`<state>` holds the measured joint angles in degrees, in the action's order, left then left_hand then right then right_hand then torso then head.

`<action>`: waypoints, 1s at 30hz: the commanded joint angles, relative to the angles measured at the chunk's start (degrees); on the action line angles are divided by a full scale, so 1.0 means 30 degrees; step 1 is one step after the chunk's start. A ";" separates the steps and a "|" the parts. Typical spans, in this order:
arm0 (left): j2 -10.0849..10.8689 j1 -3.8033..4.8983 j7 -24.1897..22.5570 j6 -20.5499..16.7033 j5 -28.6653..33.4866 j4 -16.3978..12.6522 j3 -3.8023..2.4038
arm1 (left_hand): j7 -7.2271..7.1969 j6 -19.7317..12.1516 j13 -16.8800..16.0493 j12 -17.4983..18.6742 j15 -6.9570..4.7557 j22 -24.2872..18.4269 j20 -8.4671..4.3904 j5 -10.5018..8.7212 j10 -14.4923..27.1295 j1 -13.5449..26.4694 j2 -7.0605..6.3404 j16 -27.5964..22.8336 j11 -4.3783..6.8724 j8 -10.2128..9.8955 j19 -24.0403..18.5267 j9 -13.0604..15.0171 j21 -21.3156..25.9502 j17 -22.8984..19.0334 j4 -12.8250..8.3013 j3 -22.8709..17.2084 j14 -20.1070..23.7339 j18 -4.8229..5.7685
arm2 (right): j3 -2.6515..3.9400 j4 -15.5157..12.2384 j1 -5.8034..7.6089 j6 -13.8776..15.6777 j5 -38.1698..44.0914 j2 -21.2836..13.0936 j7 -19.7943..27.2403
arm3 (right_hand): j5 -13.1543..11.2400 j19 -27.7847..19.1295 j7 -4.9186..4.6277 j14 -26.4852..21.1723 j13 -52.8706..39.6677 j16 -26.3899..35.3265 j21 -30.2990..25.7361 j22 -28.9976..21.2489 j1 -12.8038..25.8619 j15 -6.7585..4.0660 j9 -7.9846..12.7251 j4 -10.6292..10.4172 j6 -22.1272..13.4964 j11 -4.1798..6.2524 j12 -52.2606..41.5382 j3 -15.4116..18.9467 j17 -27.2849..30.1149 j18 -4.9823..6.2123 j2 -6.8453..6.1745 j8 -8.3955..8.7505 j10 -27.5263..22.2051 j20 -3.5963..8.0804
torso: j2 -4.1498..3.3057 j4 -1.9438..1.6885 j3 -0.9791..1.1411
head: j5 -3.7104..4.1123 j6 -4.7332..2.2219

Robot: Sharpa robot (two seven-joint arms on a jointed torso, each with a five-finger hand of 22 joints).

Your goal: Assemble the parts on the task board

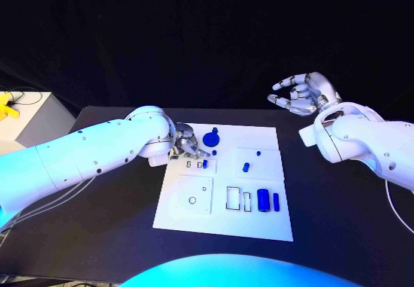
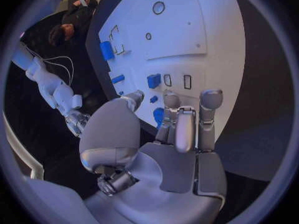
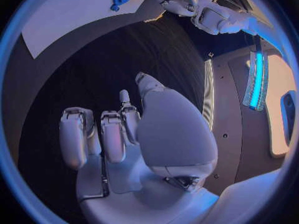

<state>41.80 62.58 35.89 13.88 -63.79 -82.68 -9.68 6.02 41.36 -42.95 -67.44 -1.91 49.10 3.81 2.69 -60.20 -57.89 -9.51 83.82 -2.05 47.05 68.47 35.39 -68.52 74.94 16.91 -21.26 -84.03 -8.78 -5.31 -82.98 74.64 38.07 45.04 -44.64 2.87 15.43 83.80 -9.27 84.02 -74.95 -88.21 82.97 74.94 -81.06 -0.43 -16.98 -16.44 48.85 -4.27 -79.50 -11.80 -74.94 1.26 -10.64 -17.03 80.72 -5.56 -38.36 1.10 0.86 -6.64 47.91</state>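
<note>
Fingers (image 2: pixel 186 129) of the left hand (image 1: pixel 188 143) curl in over the far left part of the task board (image 1: pixel 226 224); whether they grip anything cannot be told.

Black surface (image 1: pixel 112 221) carries the white task board at its middle, and the left hand sits just beside a round blue part (image 1: pixel 211 141) near the board's far edge. Right hand (image 1: pixel 304 93) hangs well apart from the board, beyond its far right corner, fingers loosely spread and holding nothing. Two upright blue parts (image 1: pixel 263 201) stand side by side near the board's near right corner, next to an outlined slot. Smaller blue parts (image 1: pixel 246 167) sit near the board's centre.
</note>
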 commanded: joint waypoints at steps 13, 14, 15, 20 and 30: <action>-0.0636 0.0252 0.0415 0.2210 0.0017 0.0458 0.0245 | 0.0048 -0.0105 -0.0020 0.0137 0.0128 0.0040 0.0132 0.0037 0.0126 0.0003 0.0201 0.0061 -0.0006 -0.0161 0.0053 0.0045 -0.0097 0.0547 -0.0043 0.0165 -0.0183 0.0345 | 0.0006 0.0169 0.0008 -0.0739 0.0295 0.0137 -0.0273 | -0.0091 0.1062 -0.0020 0.1678 -0.2022 0.0079 -0.0274 0.3339 0.0316 0.0132 0.0042 0.0009 -0.0280 -0.0058 0.0163 -0.0093 -0.3853 0.0195 -0.0060 0.0156 -0.0168 -0.0029 | -0.0071 0.0002 0.0003 | 0.0024 0.0077; -0.0659 0.0254 0.0408 0.2243 0.0024 0.0479 0.0253 | 0.0048 -0.0105 -0.0020 0.0137 0.0128 0.0040 0.0132 0.0037 0.0126 0.0003 0.0201 0.0061 -0.0006 -0.0161 0.0053 0.0045 -0.0097 0.0547 -0.0043 0.0165 -0.0183 0.0345 | 0.0006 0.0170 0.0008 -0.0753 0.0302 0.0140 -0.0285 | -0.0091 0.1062 -0.0020 0.1678 -0.2022 0.0079 -0.0274 0.3339 0.0316 0.0132 0.0042 0.0009 -0.0280 -0.0058 0.0163 -0.0093 -0.3853 0.0195 -0.0060 0.0156 -0.0168 -0.0029 | -0.0072 -0.0002 0.0000 | 0.0037 0.0076; -0.0686 0.0256 0.0393 0.2267 0.0031 0.0498 0.0261 | 0.0048 -0.0102 0.0022 0.0157 0.0128 0.0033 0.0133 0.0037 0.0154 0.0001 0.0204 0.0055 -0.0007 -0.0160 0.0048 0.0047 -0.0094 0.0533 -0.0042 0.0167 -0.0177 0.0343 | 0.0006 0.0172 0.0008 -0.0769 0.0313 0.0148 -0.0301 | -0.0091 0.1062 -0.0020 0.1678 -0.2022 0.0079 -0.0274 0.3339 0.0316 0.0132 0.0042 0.0009 -0.0280 -0.0058 0.0163 -0.0093 -0.3853 0.0195 -0.0060 0.0156 -0.0168 -0.0029 | -0.0075 -0.0004 -0.0005 | 0.0053 0.0088; -0.0814 0.0259 0.0281 0.2301 0.0053 0.0554 0.0280 | 0.0048 -0.0095 0.0034 0.0163 0.0130 0.0001 0.0135 0.0037 0.0165 -0.0007 0.0215 0.0041 -0.0008 -0.0160 0.0028 0.0053 -0.0077 0.0503 -0.0042 0.0174 -0.0162 0.0338 | 0.0006 0.0209 0.0006 -0.0853 0.0394 0.0217 -0.0371 | -0.0119 0.1057 -0.0026 0.1677 -0.2021 0.0082 -0.0287 0.3332 0.0333 0.0137 0.0045 0.0007 -0.0296 -0.0063 0.0164 -0.0091 -0.3849 0.0197 -0.0057 0.0165 -0.0171 -0.0033 | -0.0097 0.0005 -0.0008 | 0.0067 0.0145; -0.0846 0.0261 0.0189 0.2258 0.0063 0.0674 0.0288 | 0.0057 -0.0020 0.0078 0.0172 0.0156 -0.0090 0.0179 0.0039 0.0275 -0.0450 0.0545 0.0016 -0.0025 -0.0181 -0.0105 0.0168 -0.0039 0.0447 -0.0069 0.0181 -0.0093 0.0313 | 0.0004 0.0283 0.0002 -0.1040 0.0520 0.0316 -0.0540 | -0.0205 0.1048 -0.0038 0.1669 -0.2003 0.0099 -0.0314 0.3316 0.0406 0.0151 0.0047 -0.0011 -0.0313 -0.0074 0.0182 -0.0087 -0.3821 0.0203 -0.0026 0.0174 -0.0193 -0.0046 | -0.0086 -0.0010 0.0000 | 0.0090 0.0278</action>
<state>39.34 63.28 36.82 19.65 -63.83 -80.63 -8.81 6.02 41.37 -42.79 -67.19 -1.91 48.93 4.03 2.69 -59.79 -59.21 -8.18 83.82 -2.05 46.77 68.26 35.86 -68.51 74.93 16.76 -21.11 -84.03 -8.78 -5.32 -82.18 74.64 36.00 45.69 -43.76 1.43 15.08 83.80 -9.49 84.02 -74.92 -88.21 82.37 74.92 -80.37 -0.43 -16.93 -16.44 48.23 -4.48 -79.15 -11.80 -74.93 1.26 -10.86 -16.77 80.52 -5.55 -38.63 1.08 0.85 -6.43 48.64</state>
